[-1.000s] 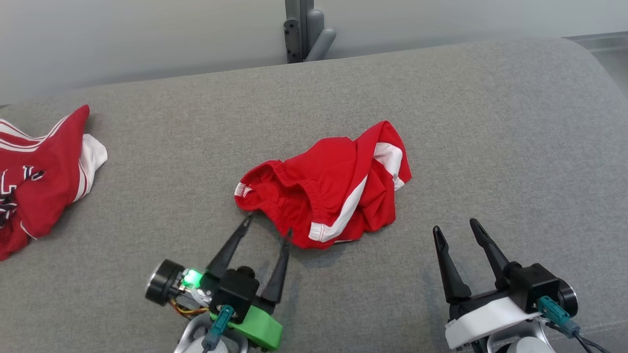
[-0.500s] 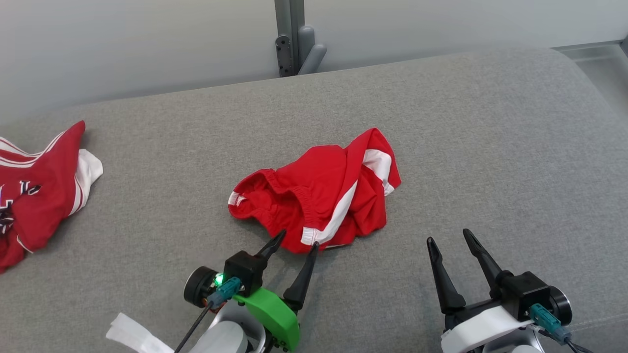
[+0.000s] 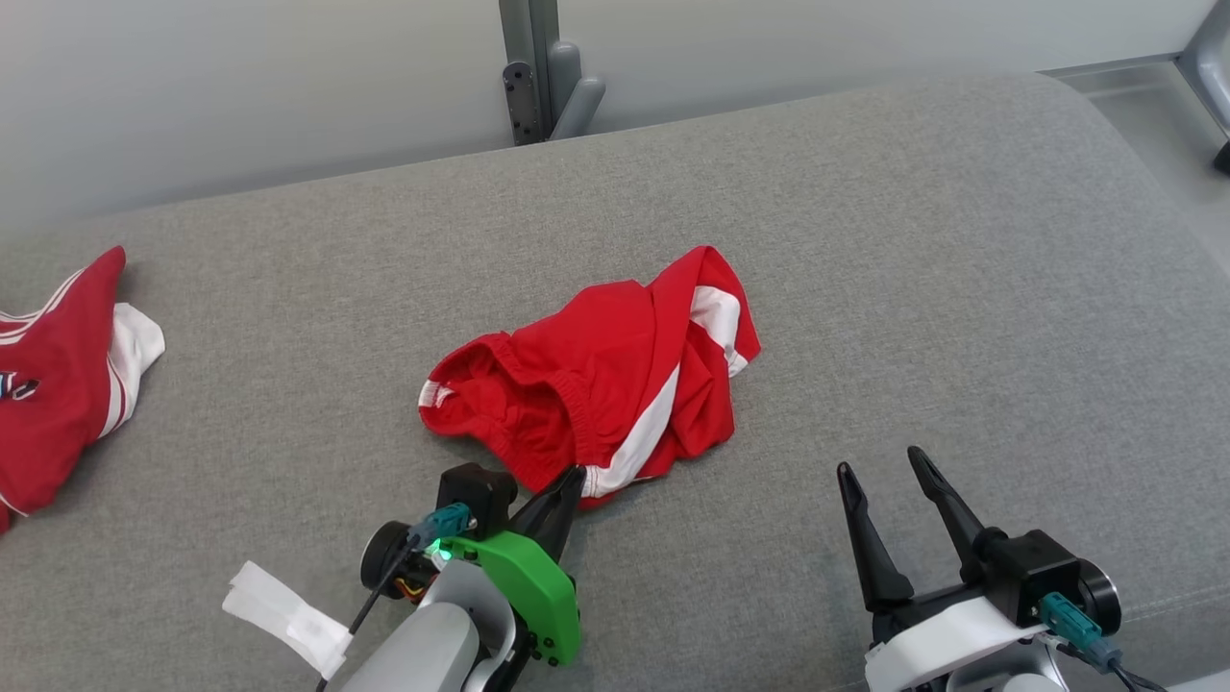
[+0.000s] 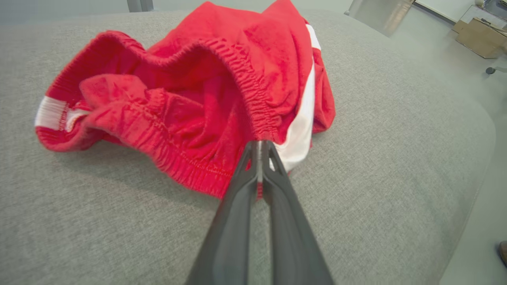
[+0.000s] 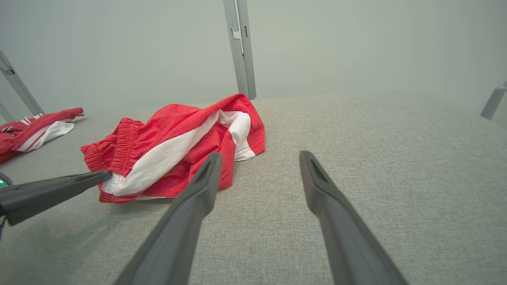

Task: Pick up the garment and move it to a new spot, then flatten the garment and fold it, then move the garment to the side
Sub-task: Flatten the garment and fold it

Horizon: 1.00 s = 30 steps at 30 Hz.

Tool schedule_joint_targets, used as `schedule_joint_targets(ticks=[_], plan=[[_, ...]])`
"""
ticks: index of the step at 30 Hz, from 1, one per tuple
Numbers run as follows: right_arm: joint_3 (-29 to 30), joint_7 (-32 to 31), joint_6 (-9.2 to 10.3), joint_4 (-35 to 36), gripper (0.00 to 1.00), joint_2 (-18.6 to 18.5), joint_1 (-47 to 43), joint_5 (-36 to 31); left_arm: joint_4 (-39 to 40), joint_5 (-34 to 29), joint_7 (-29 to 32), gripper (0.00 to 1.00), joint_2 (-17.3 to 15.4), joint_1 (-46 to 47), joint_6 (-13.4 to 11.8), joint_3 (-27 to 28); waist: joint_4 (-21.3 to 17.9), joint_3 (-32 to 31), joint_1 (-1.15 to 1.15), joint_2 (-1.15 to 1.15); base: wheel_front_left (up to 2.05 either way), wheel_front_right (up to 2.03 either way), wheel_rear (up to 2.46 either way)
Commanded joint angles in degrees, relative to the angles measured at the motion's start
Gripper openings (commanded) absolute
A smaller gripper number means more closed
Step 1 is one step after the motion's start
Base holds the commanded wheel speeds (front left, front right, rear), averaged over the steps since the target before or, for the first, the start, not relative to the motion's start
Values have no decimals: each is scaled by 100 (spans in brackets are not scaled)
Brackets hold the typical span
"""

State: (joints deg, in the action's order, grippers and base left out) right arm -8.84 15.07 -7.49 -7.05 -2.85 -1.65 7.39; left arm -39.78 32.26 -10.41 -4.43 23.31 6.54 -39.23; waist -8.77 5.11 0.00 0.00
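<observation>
The red shorts [image 3: 615, 384] lie in a crumpled heap in the middle of the soft grey worktop [image 3: 961, 288]. The left gripper [image 3: 574, 478] has its fingers squeezed tight on the near edge of the shorts, right by the white stripe. The right gripper [image 3: 881, 461] sits off to the side, near the shorts, fingers spread wide and holding nothing. Another red top [image 3: 58, 404] lies far off on the left
</observation>
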Motion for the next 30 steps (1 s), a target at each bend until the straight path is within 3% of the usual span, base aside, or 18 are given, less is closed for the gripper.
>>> schedule_joint_targets(ticks=[1, 3, 4, 5, 6, 8, 9, 10, 13, 14, 15, 16, 19, 21, 23, 30], plan=[[20, 17, 0, 9, 100, -8, 66, 28, -44, 85, 37, 7, 5, 94, 14, -5, 2, 6, 0, 0, 0, 0, 0], [35, 16, 0, 20, 100, -8, 82, 30, -79, 129, 94, 40, 16, 91, 35, -53, 13, 11, 0, 0, 0, 0, 0], [43, 16, 0, 27, 100, -8, 89, 31, -88, 172, 129, 63, 22, 85, 44, -61, 20, 14, 0, 0, 0, 0, 0], [48, 16, 0, 32, 100, -8, 93, 34, -94, 184, 171, 95, 20, 94, 46, -96, 29, 19, 0, 0, 0, 0, 0], [54, 16, 0, 37, 100, -8, 94, 38, -100, 211, 224, 100, 11, 100, 52, -127, 38, 24, 0, 0, 0, 0, 0], [52, 16, 0, 49, 100, -7, 97, 46, -90, 200, 312, 100, -28, 124, 61, -214, 58, 33, 0, 0, 0, 0, 0], [47, 16, 0, 55, 100, -8, 98, 49, -74, 213, 339, 100, -42, 134, 69, -245, 66, 39, 0, 0, 0, 0, 0], [38, 17, 0, 58, 100, -8, 97, 52, -70, 222, 395, 89, -58, 136, 74, -281, 71, 42, 0, 0, 0, 0, 0], [33, 17, 0, 63, 100, -8, 106, 64, -8, 240, 461, 73, -101, 170, 86, -352, 86, 67, 0, 0, 0, 0, 0], [34, 16, 0, 66, 100, -8, 113, 71, 15, 263, 470, 53, -115, 177, 89, -362, 90, 76, 0, 0, 0, 0, 0], [32, 16, 0, 67, 100, -8, 117, 75, 33, 285, 486, 44, -124, 169, 91, -374, 92, 83, 0, 0, 0, 0, 0], [32, 16, 0, 67, 100, -8, 117, 75, 33, 285, 486, 44, -124, 169, 91, -374, 92, 83, 0, 0, 0, 0, 0], [19, 16, 0, 66, 100, -8, 135, 74, 67, 356, 568, 24, -161, 174, 90, -412, 88, 105, 0, 0, 0, 0, 0], [25, 16, 0, 72, 100, -8, 155, 92, 100, 419, 618, 24, -167, 189, 92, -445, 88, 126, 0, 0, 0, 0, 0], [35, 16, 0, 82, 100, -8, 174, 109, 159, 451, 602, 0, -160, 218, 97, -513, 94, 153, 0, 0, 0, 0, 0], [-6, 16, 0, -176, 100, -8, 338, 553, 388, 600, -13, 0, -259, 269, 76, -348, 183, 239, 0, 0, 0, 0, 0]])
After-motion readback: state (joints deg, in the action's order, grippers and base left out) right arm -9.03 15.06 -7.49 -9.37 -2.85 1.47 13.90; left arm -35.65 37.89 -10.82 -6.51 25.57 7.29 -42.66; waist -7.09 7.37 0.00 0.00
